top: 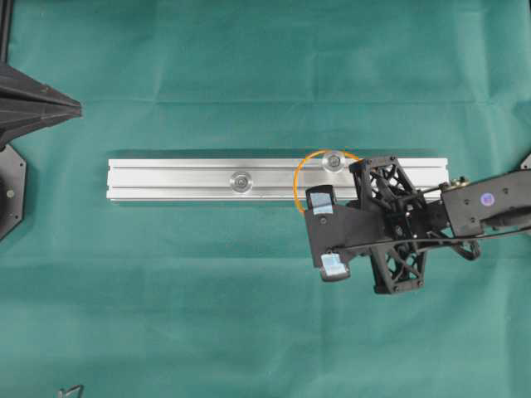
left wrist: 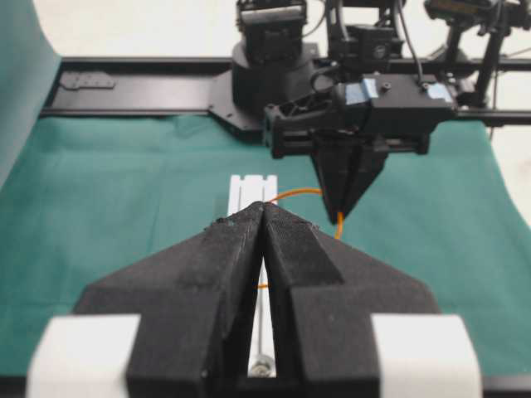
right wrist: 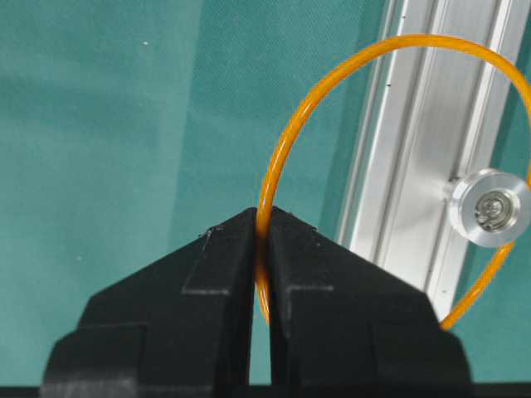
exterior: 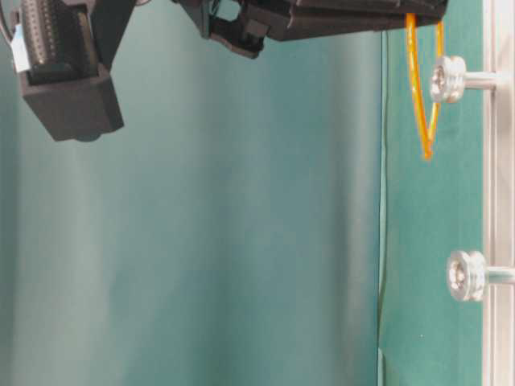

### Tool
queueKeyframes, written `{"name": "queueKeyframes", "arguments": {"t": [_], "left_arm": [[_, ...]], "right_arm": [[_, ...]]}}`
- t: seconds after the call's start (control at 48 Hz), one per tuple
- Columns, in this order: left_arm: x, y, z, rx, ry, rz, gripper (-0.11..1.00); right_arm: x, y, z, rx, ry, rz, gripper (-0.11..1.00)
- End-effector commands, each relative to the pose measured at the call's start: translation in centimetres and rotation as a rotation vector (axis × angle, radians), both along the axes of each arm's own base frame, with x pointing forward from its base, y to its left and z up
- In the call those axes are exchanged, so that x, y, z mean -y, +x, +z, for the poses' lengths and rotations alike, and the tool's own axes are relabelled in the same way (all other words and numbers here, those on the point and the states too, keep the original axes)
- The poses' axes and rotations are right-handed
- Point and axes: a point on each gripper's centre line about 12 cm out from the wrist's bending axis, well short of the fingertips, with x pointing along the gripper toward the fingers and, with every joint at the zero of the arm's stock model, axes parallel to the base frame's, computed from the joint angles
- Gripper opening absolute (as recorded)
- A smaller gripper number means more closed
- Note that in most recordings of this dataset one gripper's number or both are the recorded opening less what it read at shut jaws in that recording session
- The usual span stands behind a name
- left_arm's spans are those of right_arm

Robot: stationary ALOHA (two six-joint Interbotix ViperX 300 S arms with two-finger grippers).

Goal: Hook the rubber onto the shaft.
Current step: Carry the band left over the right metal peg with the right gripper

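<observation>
Right pincer (right wrist: 261,224) clamped shut on the rubber band (right wrist: 332,75), gripping one side of the loop; rest of the loop standing free as an open ring. Held over the right end of the silver rail (top: 174,178) on the green desk (top: 207,315). From overhead, loop arcs around the right-hand peg (top: 334,160), partly hidden under the arm. In right wrist view, peg head (right wrist: 489,207) sits at the loop's right edge, band crossing just beside it. Table-level view puts the band (exterior: 424,88) hanging close by the head of that peg (exterior: 447,79), one strand either side, but cannot tell whether the loop is over the stem or only in front of the cap. Second peg (top: 241,181) further left on the rail, well apart from the band, untouched.

Left pincer (left wrist: 262,217) closed on nothing, parked away at the left, pointing along the rail.

Step in hand, as judged: bringing the loop over the right peg; hooking not confirmed done. Next move likely calls for sliding the ring fully past the wide cap onto the thin stem, then pulling lightly so it seats behind the cap before letting go. Risk: band catching on the cap rim, or snapping back off on release.
</observation>
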Motion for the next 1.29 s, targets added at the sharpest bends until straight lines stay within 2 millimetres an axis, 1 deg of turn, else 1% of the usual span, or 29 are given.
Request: {"name": "queueKeyframes", "arguments": {"t": [0.0,0.271,0.791,1.083,1.27], "left_arm": [[-0.1,0.1,0.5,0.009,0.002,0.004,0.0],[-0.1,0.1,0.4,0.008,0.002,0.004,0.0],[-0.1,0.1,0.4,0.008,0.002,0.004,0.0],[-0.1,0.1,0.5,0.009,0.002,0.004,0.0],[-0.1,0.1,0.5,0.009,0.002,0.004,0.0]], "right_arm": [[-0.6,0.3,1.1,0.033,0.007,0.012,0.05],[-1.2,0.1,1.1,0.033,0.01,0.026,0.05],[-1.2,0.3,1.1,0.041,0.012,0.011,0.05],[-0.9,1.3,1.3,0.058,0.01,-0.01,0.05],[-0.9,2.2,1.1,0.069,0.015,-0.015,0.05]]}}
